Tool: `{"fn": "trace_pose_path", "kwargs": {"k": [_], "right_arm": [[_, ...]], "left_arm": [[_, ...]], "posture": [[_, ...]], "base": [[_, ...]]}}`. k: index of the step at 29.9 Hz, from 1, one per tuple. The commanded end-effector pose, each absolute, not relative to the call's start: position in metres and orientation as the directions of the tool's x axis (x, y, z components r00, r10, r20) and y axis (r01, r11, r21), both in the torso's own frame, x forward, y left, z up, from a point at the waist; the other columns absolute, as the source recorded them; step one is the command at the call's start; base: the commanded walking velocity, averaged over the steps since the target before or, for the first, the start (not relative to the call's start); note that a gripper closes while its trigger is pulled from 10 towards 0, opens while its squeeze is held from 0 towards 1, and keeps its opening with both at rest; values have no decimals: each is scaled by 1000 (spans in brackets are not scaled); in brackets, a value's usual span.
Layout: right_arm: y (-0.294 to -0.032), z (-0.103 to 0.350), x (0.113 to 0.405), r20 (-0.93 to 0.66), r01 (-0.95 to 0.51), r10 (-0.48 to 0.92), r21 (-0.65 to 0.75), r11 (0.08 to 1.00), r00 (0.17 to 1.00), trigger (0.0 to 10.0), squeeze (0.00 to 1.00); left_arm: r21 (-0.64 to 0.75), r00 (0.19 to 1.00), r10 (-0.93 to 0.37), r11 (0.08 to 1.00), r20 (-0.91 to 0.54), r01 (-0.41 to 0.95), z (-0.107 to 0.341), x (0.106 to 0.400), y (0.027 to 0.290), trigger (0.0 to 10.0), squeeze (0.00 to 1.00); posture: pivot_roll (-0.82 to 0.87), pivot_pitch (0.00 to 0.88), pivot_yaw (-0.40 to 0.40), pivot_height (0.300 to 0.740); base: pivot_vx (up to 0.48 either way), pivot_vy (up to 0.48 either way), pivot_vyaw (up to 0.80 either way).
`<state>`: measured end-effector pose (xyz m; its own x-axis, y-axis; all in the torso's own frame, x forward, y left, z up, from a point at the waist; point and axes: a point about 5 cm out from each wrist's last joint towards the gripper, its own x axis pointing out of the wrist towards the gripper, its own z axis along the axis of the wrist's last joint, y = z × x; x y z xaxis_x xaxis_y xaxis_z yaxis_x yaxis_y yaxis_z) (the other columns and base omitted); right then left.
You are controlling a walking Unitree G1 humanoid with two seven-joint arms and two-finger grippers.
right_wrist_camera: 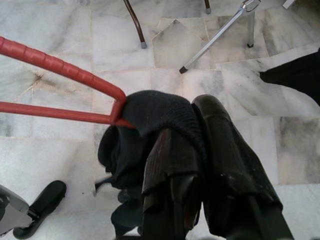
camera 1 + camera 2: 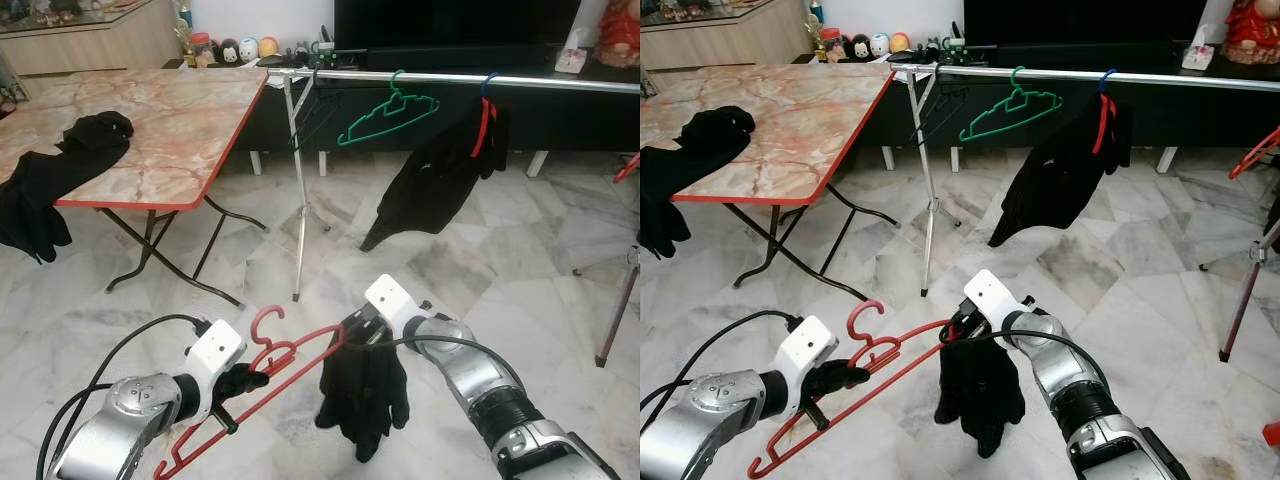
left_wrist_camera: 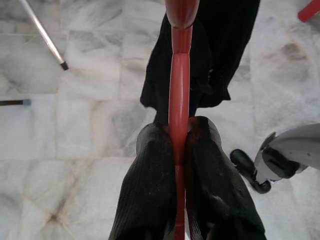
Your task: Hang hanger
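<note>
Between the two black fingers of the left gripper (image 3: 181,150), the bar of a red plastic clothes hanger (image 2: 262,385) is being squeezed, the jaws closed tight on it so that the frame stays level out in front of the robot, low over the pale marble floor (image 2: 470,260). At the hanger's far tip, the right gripper (image 1: 192,150) is pinching a bunched piece of black knitted clothing (image 2: 362,398); its fingers are narrowed on the fabric where it wraps over that tip, while the rest of the garment is drooping below. The split grip looks deliberate: one side is steadying the frame so the other can work the cloth along the arm, so the dressing step appears unfinished.

Farther out, a silver metal clothes rail (image 2: 450,78) on thin legs is waiting, already carrying an empty green plastic hanger (image 2: 385,110) and a second dark garment (image 2: 440,175) on a blue hanger. The free stretch between them seems the likely place to hook on. To the robot's left, a folding table with a marbled top and red edge (image 2: 180,130) is holding more black clothes (image 2: 60,170), probably next in line.
</note>
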<state>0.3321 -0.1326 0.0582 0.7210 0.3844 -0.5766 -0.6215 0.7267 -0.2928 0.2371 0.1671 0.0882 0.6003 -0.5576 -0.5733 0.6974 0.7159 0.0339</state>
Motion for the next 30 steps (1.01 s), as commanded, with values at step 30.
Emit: {"fn": "trace_pose_path", "kwargs": {"k": [30], "right_arm": [[-145, 72, 330, -600, -703, 448, -290, 650, 663, 10000, 0]], "left_arm": [[134, 719, -462, 787, -520, 602, 89, 255, 169, 10000, 0]], "posture": [[-122, 0, 75, 732]], "base": [[0, 0, 0]]}}
